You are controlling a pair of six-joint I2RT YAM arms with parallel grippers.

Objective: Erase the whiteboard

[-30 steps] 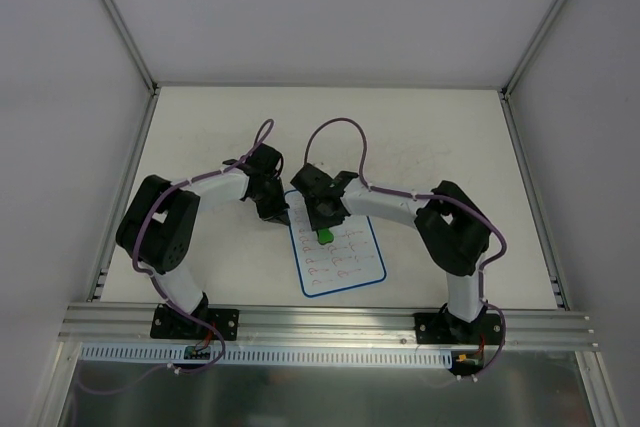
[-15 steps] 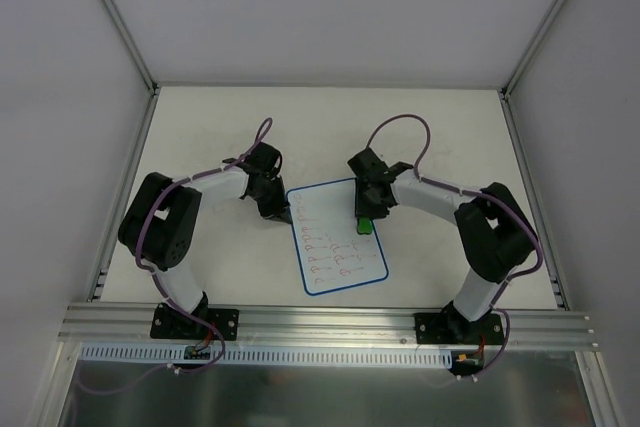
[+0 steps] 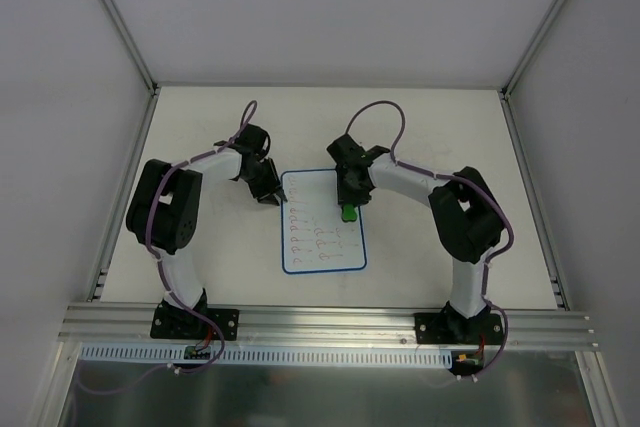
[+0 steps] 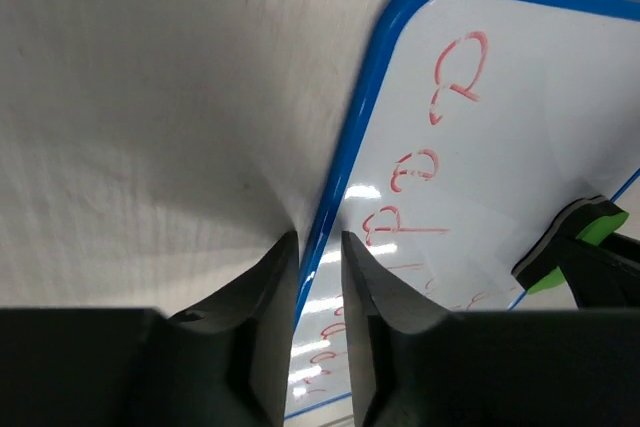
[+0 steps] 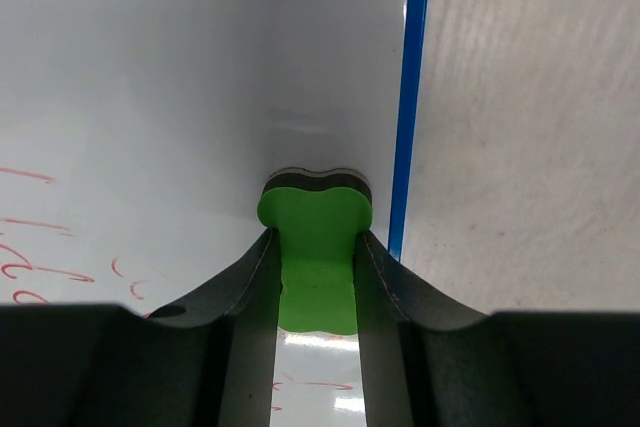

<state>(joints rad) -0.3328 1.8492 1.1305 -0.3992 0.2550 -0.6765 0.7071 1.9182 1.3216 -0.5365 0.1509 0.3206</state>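
Right gripper [image 5: 315, 239] clamps green bone-shaped foam eraser [image 5: 315, 209] on blue-bordered whiteboard [image 5: 200, 67]. Far right looks wiped; red marks [image 4: 455, 72] left and near still to go. Left gripper [image 4: 318, 247] slightly apart at board's left edge.

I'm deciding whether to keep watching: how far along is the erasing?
Done: the whiteboard looks clean along its right border. In hand: the right hand presses the green eraser onto the board, and the left hand straddles its left border. Left: red marks cover most rows.
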